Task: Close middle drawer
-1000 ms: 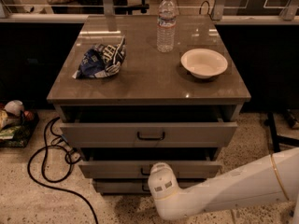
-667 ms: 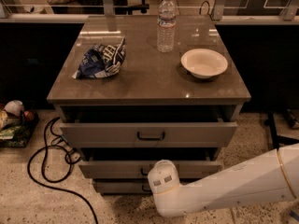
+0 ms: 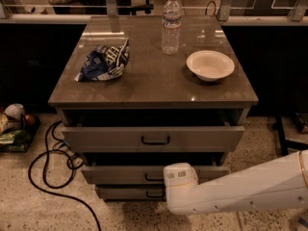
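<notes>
The middle drawer [image 3: 118,174] is the second grey-beige front of three, and it stands pulled out a little from the cabinet. Its small black bar handle [image 3: 153,178] is partly covered. My white arm [image 3: 250,189] reaches in from the lower right. The gripper [image 3: 179,176] at the arm's end is right in front of the middle drawer's face, just right of the handle. Whether it touches the front cannot be told.
The top drawer [image 3: 96,138] juts out further above. The lowest drawer [image 3: 125,193] sits below. The cabinet top [image 3: 154,81] carries a water bottle [image 3: 171,23], a white bowl [image 3: 210,65] and a blue chip bag [image 3: 103,61]. A black cable [image 3: 43,172] loops on the floor at left.
The arm's end has risen and shifted slightly right, now level with the middle drawer's front. The drawers have not visibly moved.
</notes>
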Robot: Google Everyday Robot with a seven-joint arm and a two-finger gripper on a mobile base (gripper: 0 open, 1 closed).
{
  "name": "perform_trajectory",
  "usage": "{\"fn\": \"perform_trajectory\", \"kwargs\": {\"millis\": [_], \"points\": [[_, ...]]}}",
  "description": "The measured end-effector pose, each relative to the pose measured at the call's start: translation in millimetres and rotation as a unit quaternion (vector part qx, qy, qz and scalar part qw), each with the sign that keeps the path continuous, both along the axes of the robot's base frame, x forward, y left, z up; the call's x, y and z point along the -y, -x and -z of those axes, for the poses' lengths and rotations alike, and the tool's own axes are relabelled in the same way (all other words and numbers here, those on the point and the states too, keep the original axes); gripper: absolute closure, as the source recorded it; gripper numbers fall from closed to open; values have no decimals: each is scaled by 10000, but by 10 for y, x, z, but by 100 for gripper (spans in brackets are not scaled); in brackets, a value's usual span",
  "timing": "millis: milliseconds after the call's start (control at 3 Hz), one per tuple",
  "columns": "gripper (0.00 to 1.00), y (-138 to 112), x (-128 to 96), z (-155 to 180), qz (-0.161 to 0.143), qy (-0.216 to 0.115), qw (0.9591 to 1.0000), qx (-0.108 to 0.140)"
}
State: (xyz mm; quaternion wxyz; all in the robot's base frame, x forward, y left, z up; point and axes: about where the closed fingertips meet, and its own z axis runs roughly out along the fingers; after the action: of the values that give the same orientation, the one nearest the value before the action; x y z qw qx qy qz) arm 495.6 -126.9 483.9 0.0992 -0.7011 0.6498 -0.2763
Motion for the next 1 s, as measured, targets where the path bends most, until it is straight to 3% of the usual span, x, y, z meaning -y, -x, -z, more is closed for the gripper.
{"fn": "perform_trajectory", "kwargs": {"millis": [333,667,1000], "points": [[100,83,381,271,464,-114,9974,-534],[100,120,546,612,700,-493,9908,-1049],[100,76,474,854,541,-775,9867,-1321]]}}
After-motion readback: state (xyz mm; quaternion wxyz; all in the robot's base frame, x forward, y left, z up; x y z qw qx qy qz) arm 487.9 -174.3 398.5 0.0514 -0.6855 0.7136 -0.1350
